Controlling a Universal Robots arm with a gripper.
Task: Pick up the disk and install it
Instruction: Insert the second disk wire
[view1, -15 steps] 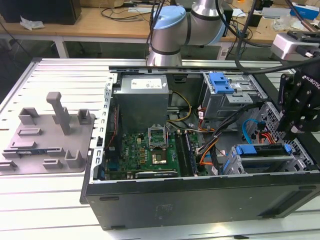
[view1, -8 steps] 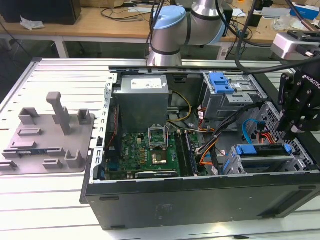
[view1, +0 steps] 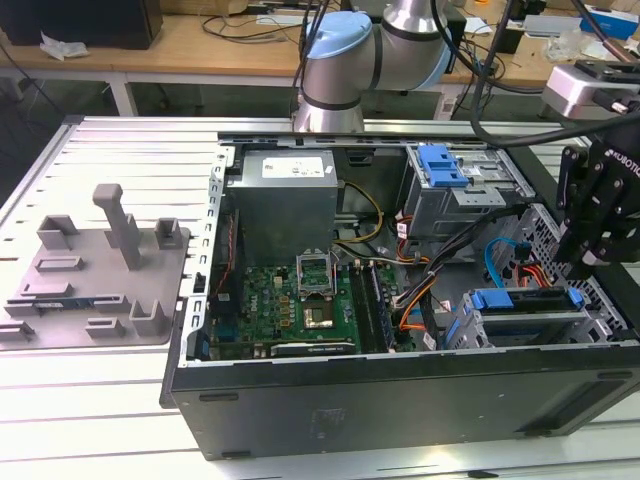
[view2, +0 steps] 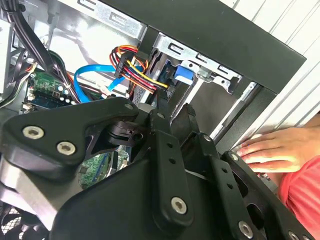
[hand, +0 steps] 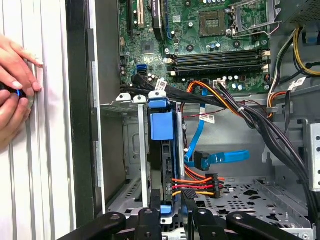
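Observation:
The disk (view1: 525, 308) sits on its edge in the drive bay at the front corner of the open computer case, on the exterior view's right, framed by its blue carrier. In the first wrist view the disk (hand: 162, 150) runs away from the camera with a blue tab on its top edge. My gripper (hand: 172, 220) is at its near end, one finger on each side, not yet shut on it. In the exterior view the gripper (view1: 585, 262) hangs just above the disk's right end. The second wrist view has the gripper (view2: 174, 116) close above the bay.
Orange and red power wires (hand: 195, 186) and a blue data cable (hand: 220, 157) lie right beside the disk. The motherboard (view1: 290, 300) covers part of the case floor. A grey fixture tray (view1: 95, 270) rests outside the case. A person's hand (hand: 15, 85) rests on the table by the case wall.

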